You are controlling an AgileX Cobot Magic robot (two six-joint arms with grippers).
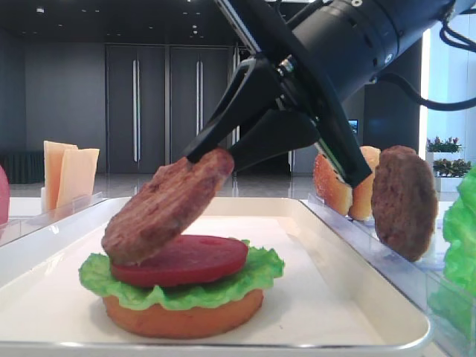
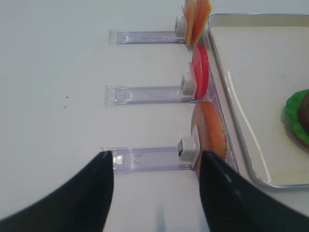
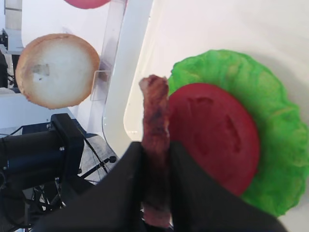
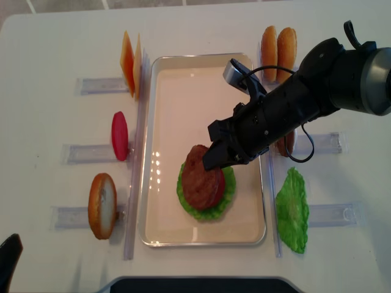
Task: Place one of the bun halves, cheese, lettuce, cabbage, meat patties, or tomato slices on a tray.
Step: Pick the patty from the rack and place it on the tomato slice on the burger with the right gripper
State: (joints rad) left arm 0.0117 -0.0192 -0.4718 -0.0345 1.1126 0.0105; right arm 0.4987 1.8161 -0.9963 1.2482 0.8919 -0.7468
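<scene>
Meat patty [image 1: 167, 206] pinched edge-on in right claw [image 1: 216, 158], tilted onto tomato slice [image 1: 186, 260].

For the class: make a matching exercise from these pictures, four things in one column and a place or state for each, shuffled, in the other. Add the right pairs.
Things
1. meat patty
2. tomato slice
3. lettuce
4. left gripper

Places or states
A. lying flat on the lettuce
B. open, above a clear rack beside the tray
C. tilted, clamped in the right gripper
D. spread over the bottom bun half

Pairs: 1-C, 2-A, 3-D, 4-B
</scene>
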